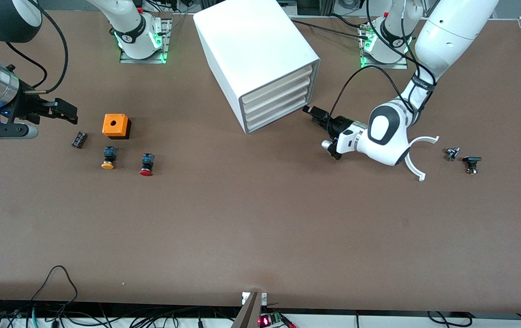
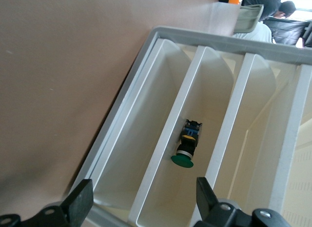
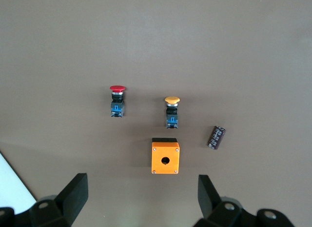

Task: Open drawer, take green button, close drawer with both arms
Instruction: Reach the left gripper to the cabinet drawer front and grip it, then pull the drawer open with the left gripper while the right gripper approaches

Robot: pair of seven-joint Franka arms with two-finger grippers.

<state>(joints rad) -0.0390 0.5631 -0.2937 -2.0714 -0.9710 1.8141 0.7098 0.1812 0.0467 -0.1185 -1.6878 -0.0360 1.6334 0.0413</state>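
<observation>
- The button lies green cap down in a compartment of the drawer; I judge this the reach-in step.
- My left tool sits at the cabinet front, fingers spread wide, holding nothing. I'd centre it over the button's dark body, clear of the dividers, before closing.
- The right tool, open and empty, waits over the tabletop near the orange box.
- Only the left wrist view shows the button; the front view shows the drawer fronts and not what is inside.
- The right wrist view shows the red-capped button and yellow-capped button.
</observation>
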